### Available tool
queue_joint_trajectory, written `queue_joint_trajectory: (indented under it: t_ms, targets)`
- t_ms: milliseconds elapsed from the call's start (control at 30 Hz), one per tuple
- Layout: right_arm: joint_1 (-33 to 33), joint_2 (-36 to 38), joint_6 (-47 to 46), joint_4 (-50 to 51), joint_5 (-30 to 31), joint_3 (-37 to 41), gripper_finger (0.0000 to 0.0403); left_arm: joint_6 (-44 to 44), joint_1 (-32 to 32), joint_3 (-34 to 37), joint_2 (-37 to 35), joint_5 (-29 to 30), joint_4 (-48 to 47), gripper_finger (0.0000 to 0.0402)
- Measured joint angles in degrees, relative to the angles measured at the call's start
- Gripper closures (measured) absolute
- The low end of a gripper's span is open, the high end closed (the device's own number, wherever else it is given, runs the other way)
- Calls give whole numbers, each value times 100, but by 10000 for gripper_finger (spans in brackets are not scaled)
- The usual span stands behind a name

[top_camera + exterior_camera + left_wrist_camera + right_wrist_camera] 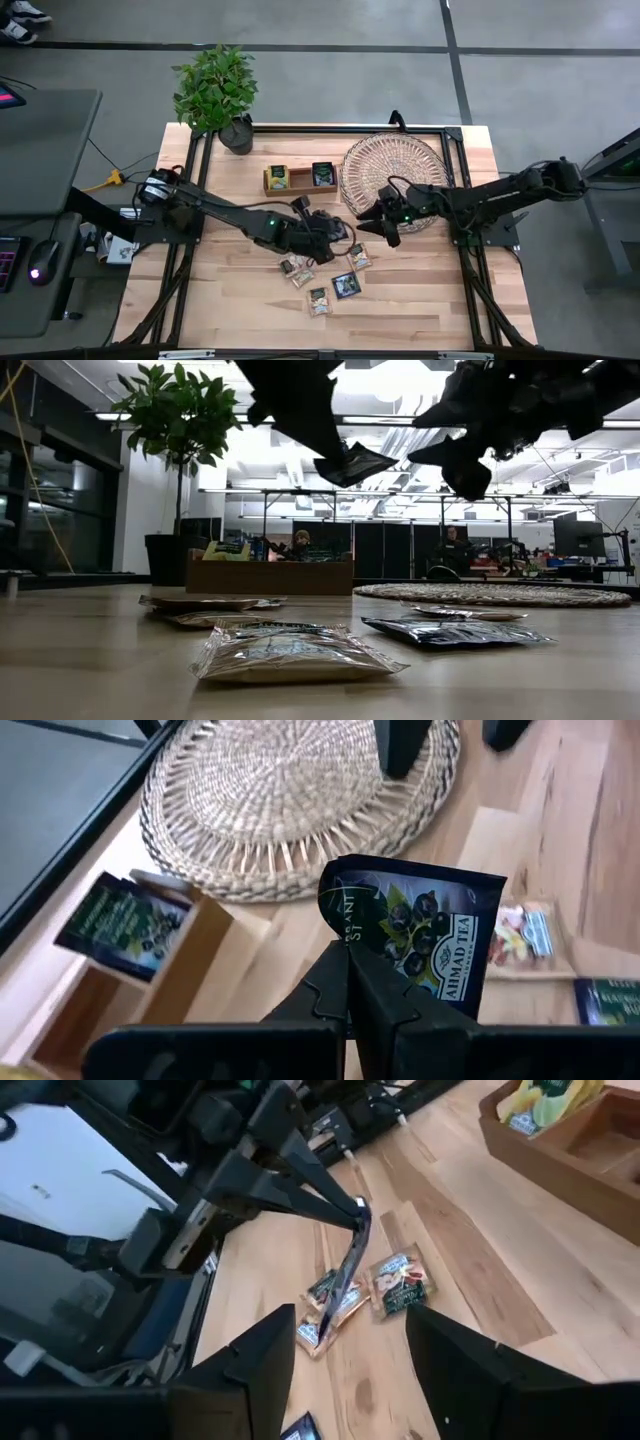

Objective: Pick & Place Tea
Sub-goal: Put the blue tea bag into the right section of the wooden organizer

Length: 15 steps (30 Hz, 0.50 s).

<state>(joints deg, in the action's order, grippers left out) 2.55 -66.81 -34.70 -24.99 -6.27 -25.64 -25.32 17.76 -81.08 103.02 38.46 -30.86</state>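
My left gripper point(326, 228) is shut on a dark navy tea sachet point(425, 935) above the middle of the table, near the wicker tray's point(395, 168) near edge. My right gripper point(386, 227) hovers just to its right, open and empty; in the right wrist view point(350, 1375) its fingers face the held sachet point(347, 1270). Several more sachets point(346, 285) lie flat on the table below. In the wooden box point(300, 179), a yellow-green sachet point(277, 178) stands in the left compartment and a dark one point(322, 174) in the right. My left gripper pinches the navy sachet by one side edge, near a corner point(345, 935), between its two fingers. The fingers come slanting from the table's left. The sachet sticks out past the fingertips, tilted and lifted clear of the table point(355, 463).
A potted plant point(218, 95) stands at the far left corner. The box's middle compartment point(300, 180) shows bare wood. A beige sachet point(525, 935) lies just below the grippers. Bare wood lies along the near edge and left side.
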Motion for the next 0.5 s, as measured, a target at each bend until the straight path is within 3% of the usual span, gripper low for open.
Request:
queue_joint_trajectory:
  t_ms: [500]
  targets:
    - [-331, -1253, 421, -90, -541, -888, 233, 321, -125, 0, -2, -49, 81, 401]
